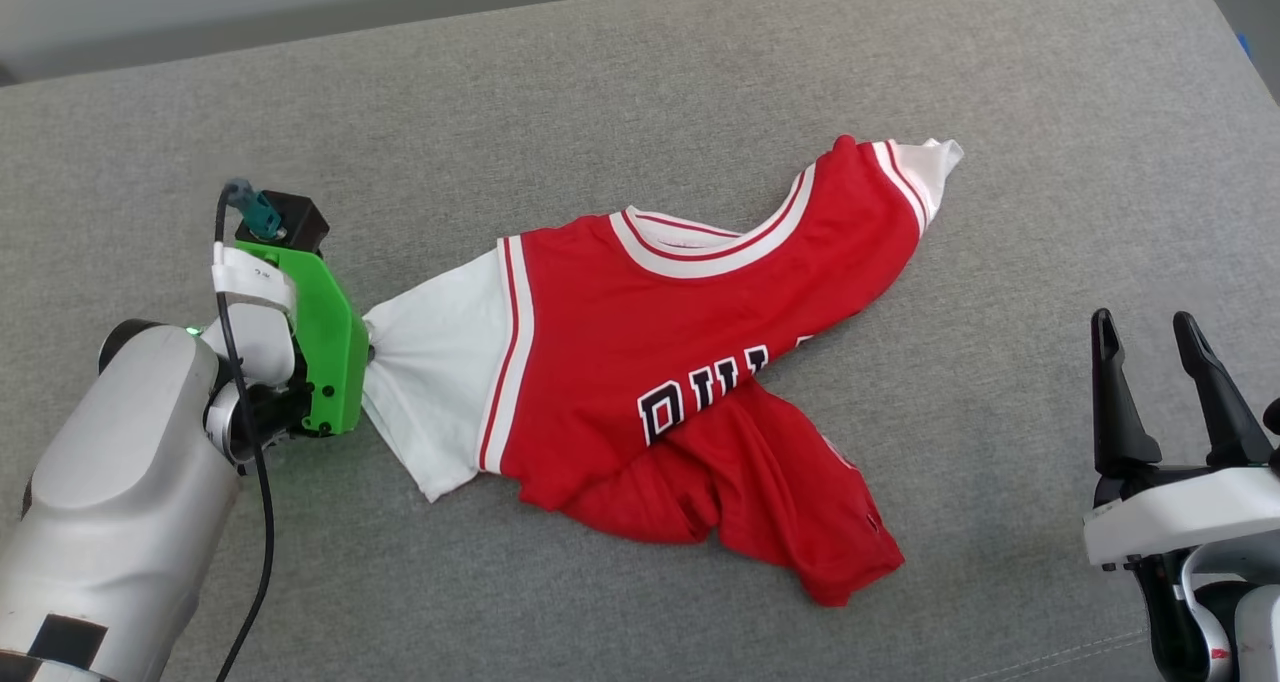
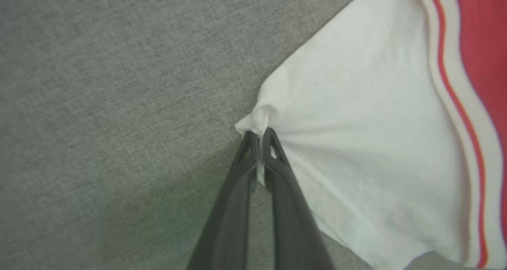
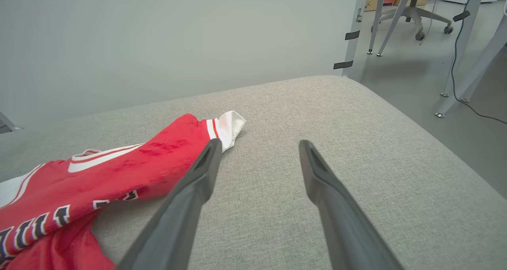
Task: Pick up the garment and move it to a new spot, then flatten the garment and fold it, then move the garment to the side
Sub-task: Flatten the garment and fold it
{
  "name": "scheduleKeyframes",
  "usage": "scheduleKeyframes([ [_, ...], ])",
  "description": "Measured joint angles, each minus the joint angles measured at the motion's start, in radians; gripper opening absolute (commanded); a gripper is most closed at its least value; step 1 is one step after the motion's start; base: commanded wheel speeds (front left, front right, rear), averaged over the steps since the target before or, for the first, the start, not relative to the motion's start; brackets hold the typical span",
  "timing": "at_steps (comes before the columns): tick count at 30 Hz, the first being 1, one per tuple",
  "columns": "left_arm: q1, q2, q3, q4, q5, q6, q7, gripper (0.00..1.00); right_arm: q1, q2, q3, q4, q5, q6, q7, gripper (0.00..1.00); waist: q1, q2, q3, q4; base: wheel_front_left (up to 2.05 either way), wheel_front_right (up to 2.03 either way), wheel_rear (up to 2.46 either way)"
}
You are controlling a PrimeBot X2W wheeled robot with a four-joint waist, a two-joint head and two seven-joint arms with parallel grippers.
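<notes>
Grip point: we find the left gripper (image 2: pixel 259 137) with jaws clenched on the hem of the white sleeve (image 2: pixel 356 123) of the red jersey (image 1: pixel 620 332), which lies crumpled on the grey upholstered surface (image 1: pixel 700 82). We judge this edge hold suits lifting it clear. The right gripper (image 1: pixel 1145 322) stands aside, jaws released.

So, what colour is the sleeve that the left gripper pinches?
White, with a red-and-white striped trim; the sleeve shows best in the left wrist view.
</notes>
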Motion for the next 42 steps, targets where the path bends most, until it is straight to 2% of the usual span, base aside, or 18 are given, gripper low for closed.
scheduleKeyframes([
  [8,0.034,-0.002,0.043,0.027,-0.055,-0.004,-0.081,0.0,-0.01,0.002,-0.006,-0.004,-0.015,0.0,0.025,1.0,0.0,0.0,-0.034,0.032,0.0,0.0,0.0],
  [12,0.097,0.053,0.123,0.036,-0.086,0.018,-0.189,0.0,-0.006,-0.001,-0.012,-0.006,-0.016,0.0,0.051,1.0,0.0,0.0,-0.066,0.073,0.0,0.0,0.0],
  [15,0.111,0.067,0.164,0.035,-0.106,0.028,-0.254,0.0,-0.003,-0.005,-0.013,-0.005,-0.016,0.0,0.064,1.0,0.0,0.0,-0.08,0.099,0.0,0.0,0.0],
  [17,0.148,0.07,0.176,0.038,-0.12,0.029,-0.295,0.0,0.009,-0.013,-0.013,-0.004,-0.016,0.0,0.081,1.0,0.0,0.0,-0.097,0.133,0.0,0.0,0.0],
  [24,0.239,0.057,0.146,0.06,-0.109,0.038,-0.339,0.0,0.012,-0.015,-0.014,-0.002,-0.016,0.0,0.105,1.0,0.0,0.0,-0.123,0.18,0.0,0.0,0.0],
  [25,0.247,0.052,0.138,0.059,-0.101,0.039,-0.356,0.47,0.013,-0.015,-0.015,-0.001,-0.016,0.0,0.109,1.0,0.0,0.0,-0.126,0.184,0.0,0.0,0.0],
  [26,0.255,0.045,0.133,0.055,-0.088,0.039,-0.388,1.0,0.015,-0.016,-0.016,0.0,-0.016,0.0,0.113,1.0,0.0001,-0.0001,-0.129,0.19,0.0,0.0,0.0],
  [29,0.263,0.018,0.136,0.029,-0.064,0.039,-0.505,1.0,0.023,-0.018,-0.021,-0.001,-0.016,0.0,0.122,1.0,0.0,0.0,-0.139,0.205,0.0,0.0,0.0],
  [32,0.264,0.012,0.129,-0.032,-0.006,0.036,-0.666,1.0,0.032,-0.026,-0.029,-0.004,-0.016,0.0,0.131,1.0,0.0,0.0,-0.151,0.222,0.0,0.0,0.0],
  [35,0.276,0.0,0.128,-0.118,0.028,0.028,-0.825,1.0,0.035,-0.038,-0.036,-0.01,-0.016,0.0,0.144,1.0,0.0,0.0,-0.164,0.243,0.0,0.0,0.0],
  [36,0.327,-0.026,0.132,-0.228,0.061,0.035,-0.939,1.0,0.052,-0.056,-0.041,-0.017,-0.012,0.0,0.173,1.0,0.0,0.0,-0.178,0.27,0.0,0.0,0.0],
  [40,0.421,-0.063,0.147,-0.384,0.081,0.077,-0.974,1.0,0.072,-0.086,-0.029,-0.018,0.0,0.0,0.237,1.0,0.0,0.0,-0.19,0.308,0.0,0.0,0.0],
  [42,0.475,-0.094,0.166,-0.467,0.09,0.114,-0.981,1.0,0.072,-0.114,-0.012,-0.016,0.007,0.0,0.285,1.0,0.0,0.0,-0.193,0.331,0.0,0.0,0.0],
])
